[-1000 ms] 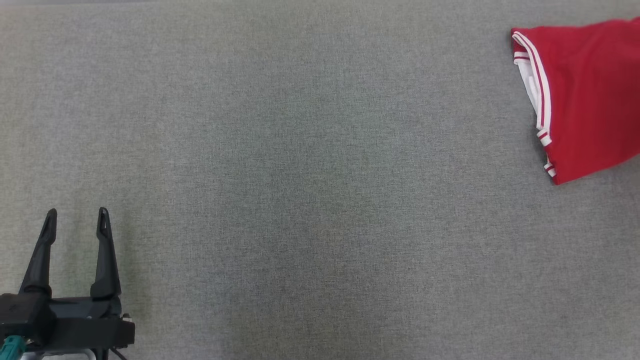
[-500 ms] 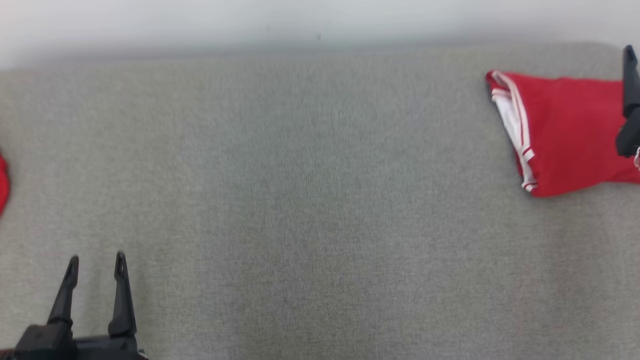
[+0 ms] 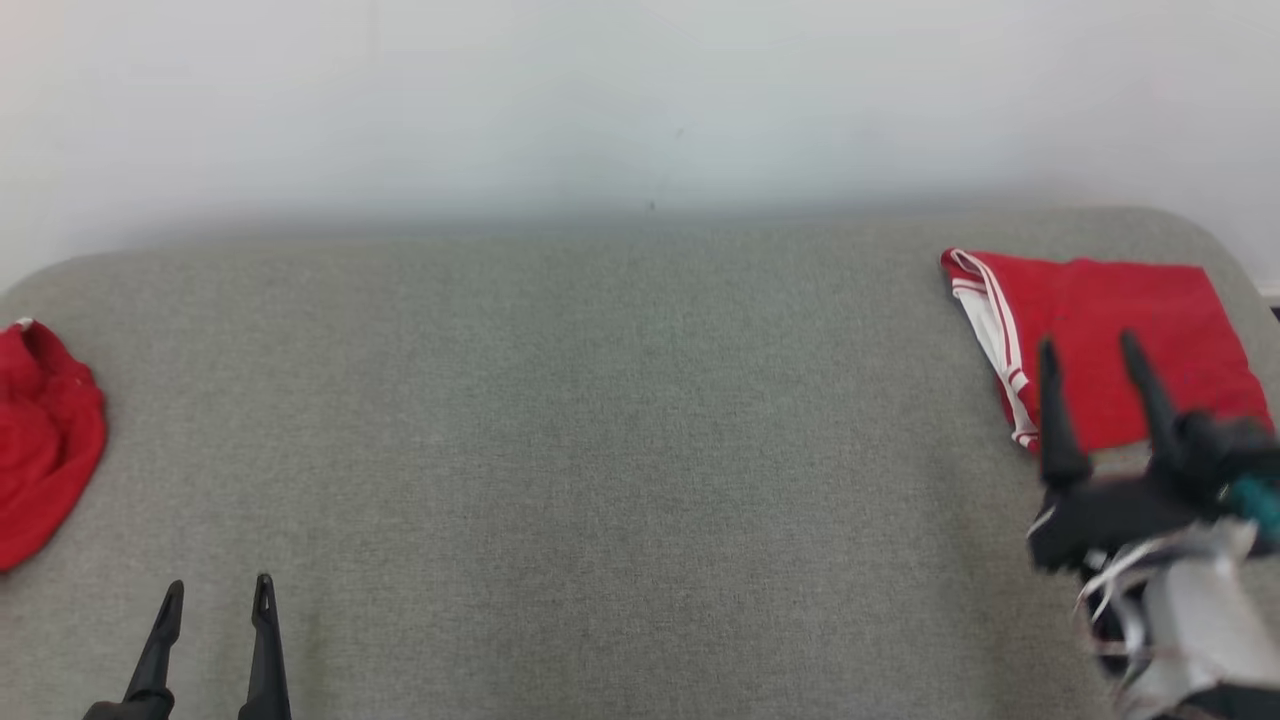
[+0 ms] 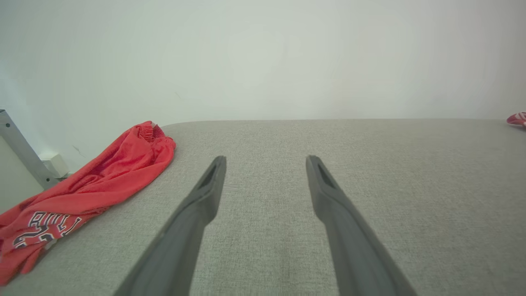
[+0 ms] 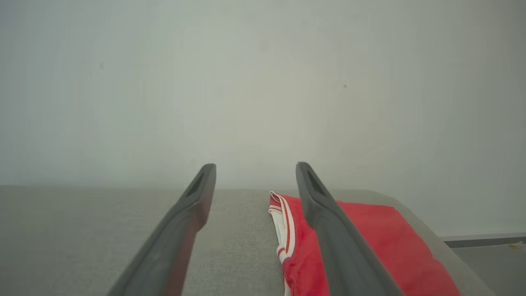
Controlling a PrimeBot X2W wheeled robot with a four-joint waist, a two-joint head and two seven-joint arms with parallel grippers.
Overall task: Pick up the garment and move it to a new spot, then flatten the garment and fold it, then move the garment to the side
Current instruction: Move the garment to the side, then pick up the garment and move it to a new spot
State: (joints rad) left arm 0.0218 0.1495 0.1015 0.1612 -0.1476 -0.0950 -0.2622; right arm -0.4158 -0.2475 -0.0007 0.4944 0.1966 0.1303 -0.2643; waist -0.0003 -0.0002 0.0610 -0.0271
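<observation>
Both my hands gape empty over the desk (image 3: 640,450): right hand (image 3: 1088,342) at its right end, above the folded garment (image 3: 1100,290) lying there; left hand (image 3: 220,582) at its left front. I'd draw the right hand back, sparing the fold.
</observation>
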